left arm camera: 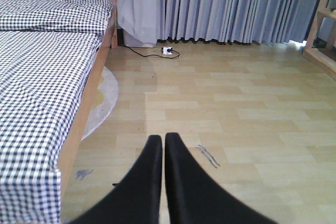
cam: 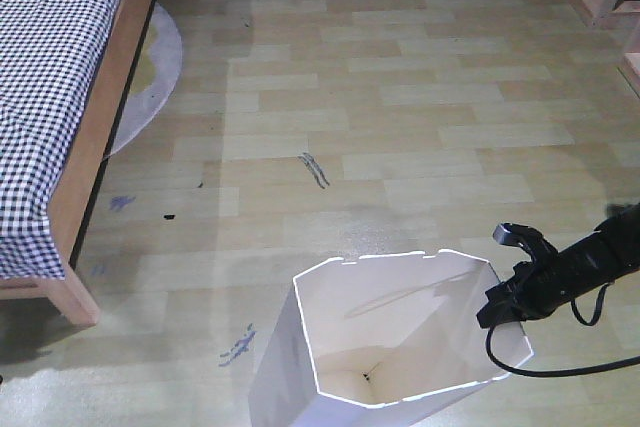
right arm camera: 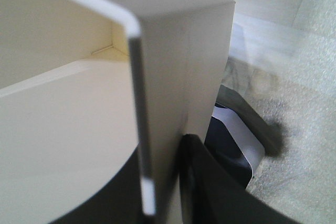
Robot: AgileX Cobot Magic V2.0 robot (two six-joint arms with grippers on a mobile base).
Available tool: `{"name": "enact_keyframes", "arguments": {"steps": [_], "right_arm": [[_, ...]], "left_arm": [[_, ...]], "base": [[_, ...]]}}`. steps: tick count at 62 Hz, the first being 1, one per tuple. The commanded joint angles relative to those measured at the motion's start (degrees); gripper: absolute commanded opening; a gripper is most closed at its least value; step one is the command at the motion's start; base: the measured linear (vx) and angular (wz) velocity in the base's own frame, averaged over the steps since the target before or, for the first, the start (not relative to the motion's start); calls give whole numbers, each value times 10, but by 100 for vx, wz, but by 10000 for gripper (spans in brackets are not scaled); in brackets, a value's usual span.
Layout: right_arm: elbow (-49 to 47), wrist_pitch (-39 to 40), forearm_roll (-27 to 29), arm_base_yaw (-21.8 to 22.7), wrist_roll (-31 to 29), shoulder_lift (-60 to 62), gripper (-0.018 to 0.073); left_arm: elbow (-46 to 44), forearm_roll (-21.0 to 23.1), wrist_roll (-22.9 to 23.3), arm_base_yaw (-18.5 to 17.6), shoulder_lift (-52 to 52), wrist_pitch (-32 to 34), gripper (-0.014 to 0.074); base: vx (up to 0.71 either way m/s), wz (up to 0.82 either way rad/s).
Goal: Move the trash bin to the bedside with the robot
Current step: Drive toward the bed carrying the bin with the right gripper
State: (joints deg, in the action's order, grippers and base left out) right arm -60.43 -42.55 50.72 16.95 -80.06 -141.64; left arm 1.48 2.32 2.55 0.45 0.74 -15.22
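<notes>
Exterior front-facing, trash bin [cam: 400, 332] upright, mouth upward, right pincer [cam: 503, 309] clamping its rim

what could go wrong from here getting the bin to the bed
The right gripper pinches only one wall of the trash bin at its rim, so the bin may tip or slip when dragged. Its cable loops beside the rim and might snag. The bed's corner post could catch the bin.

The trash bin [cam: 400, 332] is white, bedding [cam: 50, 67] black-and-white checked

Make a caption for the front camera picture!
Right gripper pinches the white trash bin at its rim, bed across the floor.
</notes>
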Motion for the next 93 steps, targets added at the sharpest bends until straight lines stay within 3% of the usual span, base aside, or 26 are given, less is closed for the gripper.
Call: {"name": "enact_keyframes", "arguments": {"steps": [1,93], "right_arm": [[-3,-140,31,2,-2,42,-5],[-3,-140,31,2,-2,42,-5]], "left_arm": [[7,2,3,0,8,40,-6],[7,2,3,0,8,40,-6]], "base": [[26,-3],[26,3]]}}
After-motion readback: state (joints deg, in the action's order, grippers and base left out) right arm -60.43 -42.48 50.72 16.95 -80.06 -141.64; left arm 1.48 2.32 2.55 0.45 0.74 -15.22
